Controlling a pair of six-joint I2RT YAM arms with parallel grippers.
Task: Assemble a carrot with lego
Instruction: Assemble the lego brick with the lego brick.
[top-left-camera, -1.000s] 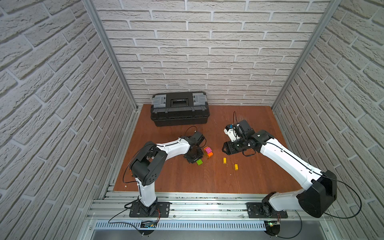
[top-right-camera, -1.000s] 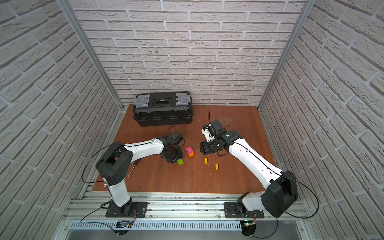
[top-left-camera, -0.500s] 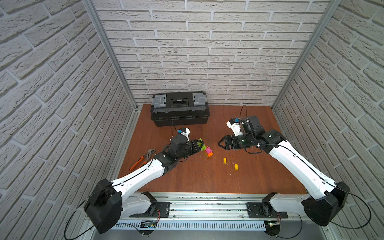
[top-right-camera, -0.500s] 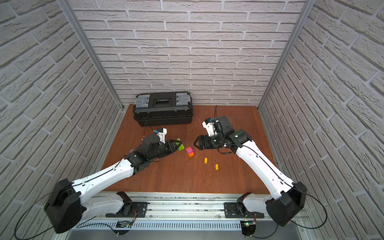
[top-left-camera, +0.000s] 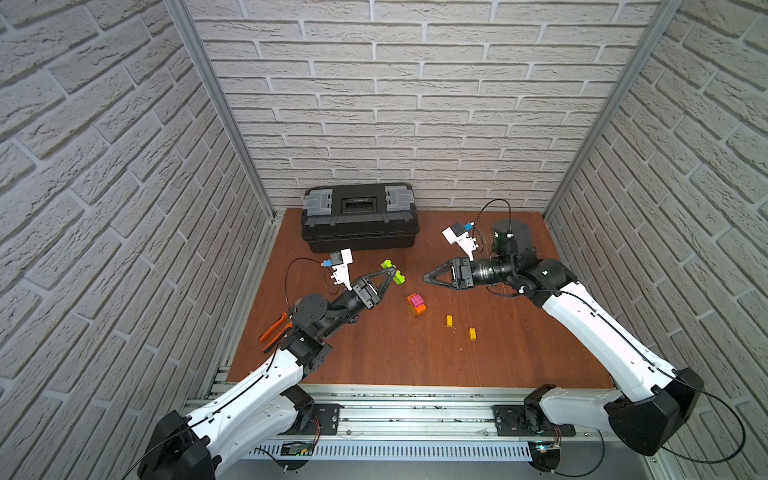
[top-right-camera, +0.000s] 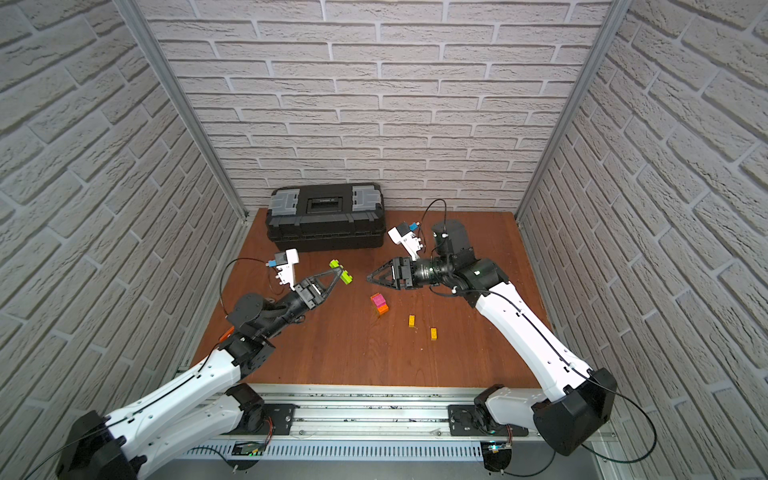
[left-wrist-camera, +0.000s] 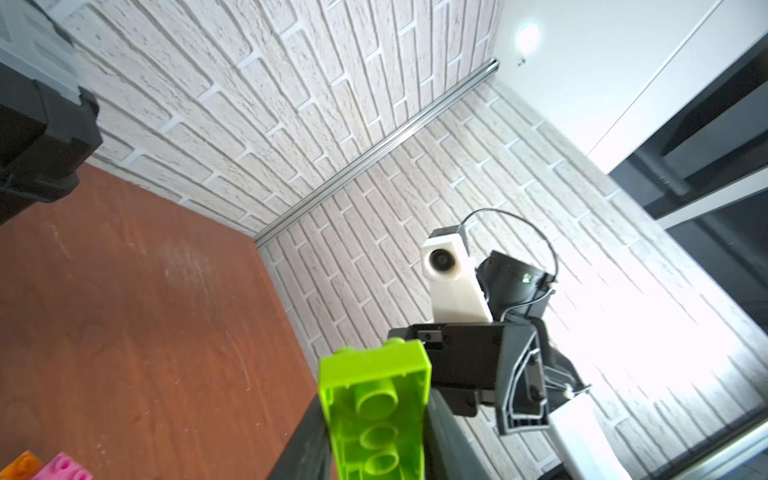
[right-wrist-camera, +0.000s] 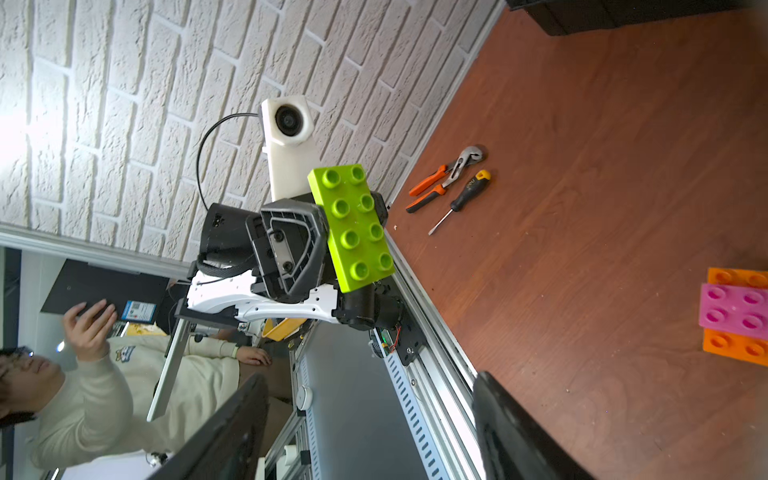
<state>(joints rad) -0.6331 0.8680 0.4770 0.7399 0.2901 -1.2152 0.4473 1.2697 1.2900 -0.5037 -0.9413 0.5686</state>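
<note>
A robotics lab test cell: faux-brick panels (top-left-camera: 415, 104) on aluminium posts (top-left-camera: 218, 104) box in a wooden tabletop (top-left-camera: 395, 361). A left arm (top-left-camera: 249, 399) and a right arm (top-left-camera: 602, 336) are bolted to a slotted rail (top-left-camera: 415, 409). A person (right-wrist-camera: 83, 374) (cream sweater, right wrist view) is outside the enclosure.

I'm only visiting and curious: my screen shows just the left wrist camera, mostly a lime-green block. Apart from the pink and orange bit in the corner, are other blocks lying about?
Observer: Yes. In both top views a yellow brick and a second yellow brick lie loose on the table, apart from each other.
Operator: Is anything else being carried?
Observer: No. The right gripper is open and empty, as its wrist view shows.
Operator: Any tools around?
Observer: Orange-handled pliers and a screwdriver lie side by side near the table's edge.
</note>
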